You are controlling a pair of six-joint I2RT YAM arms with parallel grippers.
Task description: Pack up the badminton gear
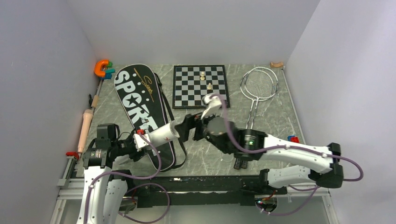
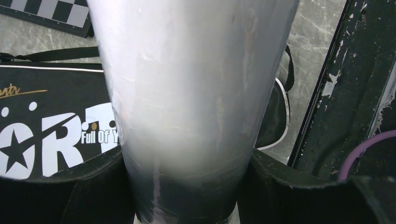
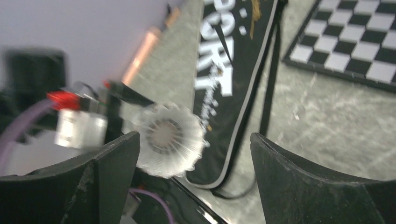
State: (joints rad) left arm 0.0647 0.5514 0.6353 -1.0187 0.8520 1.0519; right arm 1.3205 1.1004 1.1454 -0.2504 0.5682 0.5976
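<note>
Black SPORT bag (image 1: pixel 138 100) lies flat at the left of the table (image 1: pixel 280 121), chessboard (image 1: pixel 187 88) beside it, two rackets (image 1: pixel 259 83) far right. My left gripper (image 1: pixel 141 141) is clamped on the long white tube (image 1: pixel 161 135), above the bag's near end. Right gripper (image 3: pixel 194 140) faces the tube's mouth, jaws spread wide, gripping nothing. Shuttlecock (image 3: pixel 170 140) shows at that mouth, feathers toward my right wrist camera; view blurred.

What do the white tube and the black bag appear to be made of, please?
The tube in the left claw looks like semi-gloss plastic or coated card: smooth, with soft highlights and faint scuffs. The bag looks like matte fabric, with printed white lettering and a piped edge.
</note>
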